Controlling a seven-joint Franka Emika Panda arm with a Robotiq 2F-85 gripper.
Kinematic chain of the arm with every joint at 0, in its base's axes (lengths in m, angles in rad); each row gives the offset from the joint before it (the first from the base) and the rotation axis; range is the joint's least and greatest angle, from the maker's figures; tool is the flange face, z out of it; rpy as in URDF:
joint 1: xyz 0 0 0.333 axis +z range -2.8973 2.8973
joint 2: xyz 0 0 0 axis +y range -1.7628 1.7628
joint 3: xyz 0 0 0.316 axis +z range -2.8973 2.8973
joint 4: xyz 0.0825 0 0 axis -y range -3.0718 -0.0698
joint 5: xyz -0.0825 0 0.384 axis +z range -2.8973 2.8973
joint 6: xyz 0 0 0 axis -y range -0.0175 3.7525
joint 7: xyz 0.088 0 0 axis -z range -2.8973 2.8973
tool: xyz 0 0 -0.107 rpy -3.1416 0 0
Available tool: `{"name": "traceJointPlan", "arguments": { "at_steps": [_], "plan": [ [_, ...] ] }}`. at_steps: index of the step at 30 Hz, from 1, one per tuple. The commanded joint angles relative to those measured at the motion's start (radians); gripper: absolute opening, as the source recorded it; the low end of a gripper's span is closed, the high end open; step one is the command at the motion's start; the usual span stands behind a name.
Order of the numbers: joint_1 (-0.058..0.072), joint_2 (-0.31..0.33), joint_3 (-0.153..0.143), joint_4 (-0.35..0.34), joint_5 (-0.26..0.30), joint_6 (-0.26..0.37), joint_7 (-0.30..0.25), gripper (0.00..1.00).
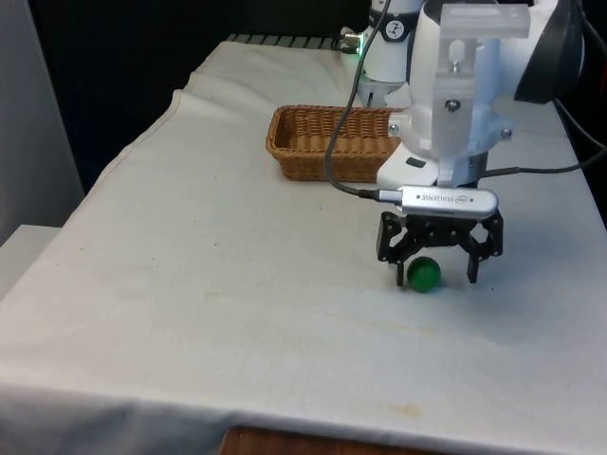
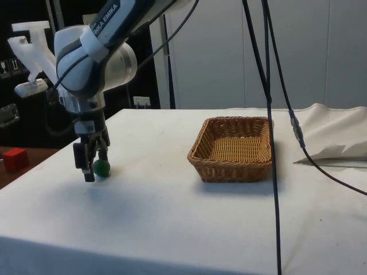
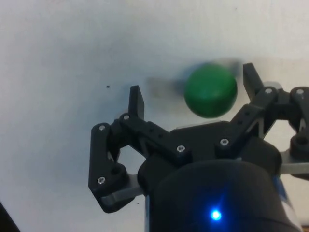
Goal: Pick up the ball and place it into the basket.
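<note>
With the black two-finger gripper (image 1: 435, 274) down at the cloth, fingers apart, the small green ball (image 1: 423, 274) sits off-centre beside one finger; recentre before closing. Woven wicker basket (image 1: 334, 142) lies toward eleven o'clock in the front view.

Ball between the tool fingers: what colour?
Green ball, plain, clearest in the wrist view.

Basket (image 1: 327, 142) = landmark. Cloth (image 1: 209, 284) betw. basket + gripper (image 1: 435, 273) bare, open lane. Basket top open, nothing inside. Gripper low at cloth, well apart from basket, fingers spread w/ green ball (image 1: 423, 274) betw. them, nearer one finger. Black cable (image 2: 269, 114) hangs across side view in front of basket's far-from-gripper edge. Cloth folds (image 2: 338, 137) beyond basket.
</note>
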Motion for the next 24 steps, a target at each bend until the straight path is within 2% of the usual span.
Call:
{"name": "traceJointPlan", "arguments": {
  "at_steps": [1,11,12,14,17,18,21,24],
  "plan": [
    [0.000,0.006,-0.002,0.005,-0.004,-0.004,-0.005,1.00],
    [0.000,0.008,-0.013,0.005,-0.011,-0.020,-0.028,0.98],
    [0.001,0.008,-0.014,0.005,-0.011,-0.022,-0.030,0.91],
    [0.001,0.008,-0.016,0.005,-0.012,-0.026,-0.033,0.56],
    [0.001,0.005,-0.015,0.000,-0.009,-0.018,-0.035,0.29],
    [0.000,0.008,-0.017,0.005,-0.014,-0.027,-0.034,0.29],
    [0.001,0.008,-0.018,0.006,-0.015,-0.028,-0.034,0.01],
    [0.001,0.008,-0.018,0.006,-0.015,-0.030,-0.035,0.00]
  ]
}}
